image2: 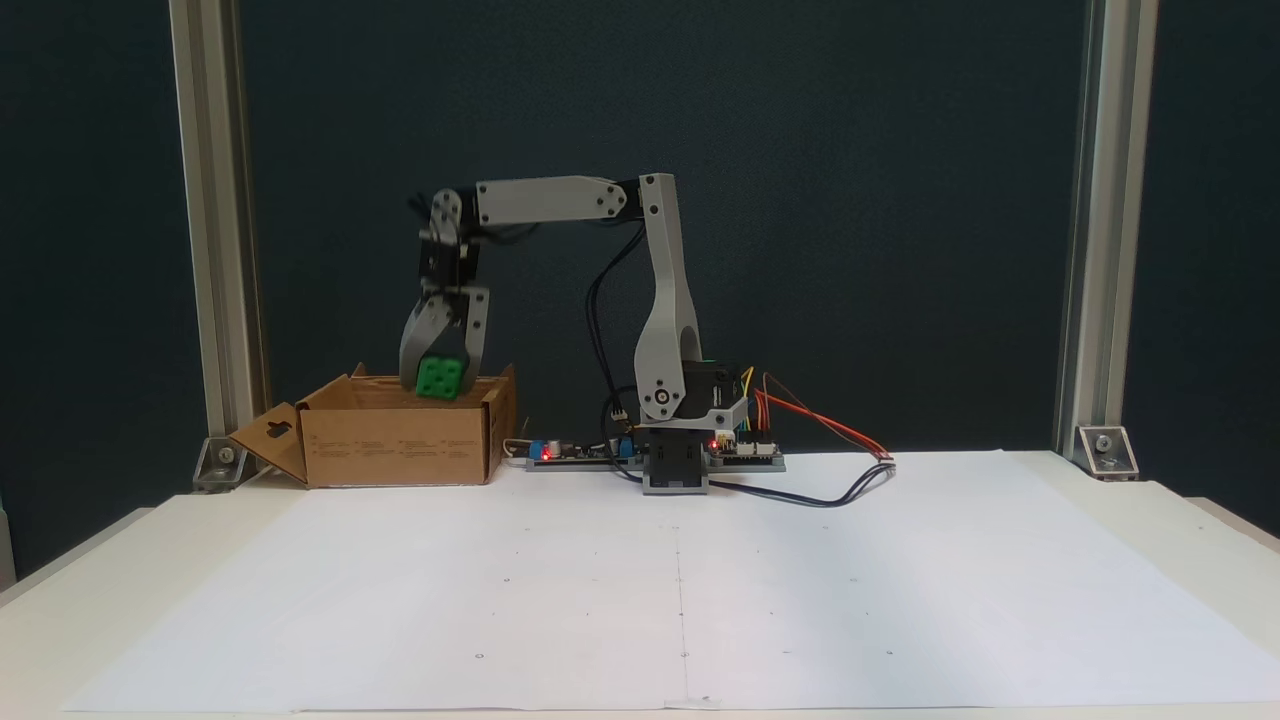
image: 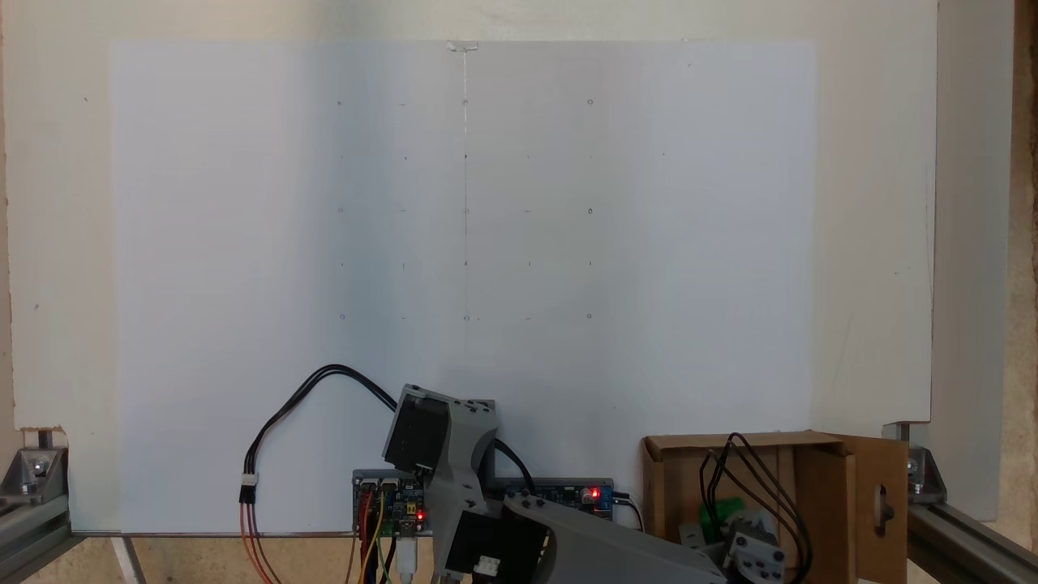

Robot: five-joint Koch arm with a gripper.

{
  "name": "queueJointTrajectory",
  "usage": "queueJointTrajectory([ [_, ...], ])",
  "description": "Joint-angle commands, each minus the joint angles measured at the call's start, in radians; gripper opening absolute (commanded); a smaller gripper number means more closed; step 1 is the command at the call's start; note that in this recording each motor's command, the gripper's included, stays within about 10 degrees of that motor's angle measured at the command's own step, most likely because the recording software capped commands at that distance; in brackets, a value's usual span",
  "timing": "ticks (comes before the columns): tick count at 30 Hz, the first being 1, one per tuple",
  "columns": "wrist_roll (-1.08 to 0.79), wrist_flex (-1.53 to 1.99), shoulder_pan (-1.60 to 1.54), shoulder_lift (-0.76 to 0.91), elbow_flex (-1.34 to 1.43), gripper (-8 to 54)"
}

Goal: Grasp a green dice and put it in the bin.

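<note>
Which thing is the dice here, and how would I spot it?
Find the brown cardboard box at the table's back left in the side-on fixed view. Just above its opening, the grey pincer holds the green dice, a small bright green cube, the sole green object there.

The arm (image2: 660, 300) stands at the back of the table (image2: 80, 560), upper link upright, forearm reaching level toward the left of the fixed view. Its gripper (image2: 440, 378) points straight down w/ the green dice (image2: 440, 377) clamped between the two grey jaws, right at the top opening of the bin (image2: 400, 445). The dice's lower part sits about level w/ the rim (can't tell if it touches anything inside). A flap w/ an oval cut-out (image2: 270, 435) splays out left. Red LEDs glow on the boards (image2: 580, 452) by the base; white paper sheet (image2: 680, 580) covers the front.
</note>
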Motion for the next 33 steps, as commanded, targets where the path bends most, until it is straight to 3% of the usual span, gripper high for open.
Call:
queueJointTrajectory([
  [1, -0.084, -0.072, 0.015, -0.015, -0.023, 11.9],
  [20, -0.08, -0.049, -0.071, -0.035, -0.011, 11.9],
  [25, -0.067, -0.048, -0.084, -0.035, -0.008, 25.0],
  [31, 0.04, -0.081, -0.083, -0.035, -0.008, 25.5],
  [33, 0.181, -0.098, -0.081, -0.035, -0.008, 25.5],
])
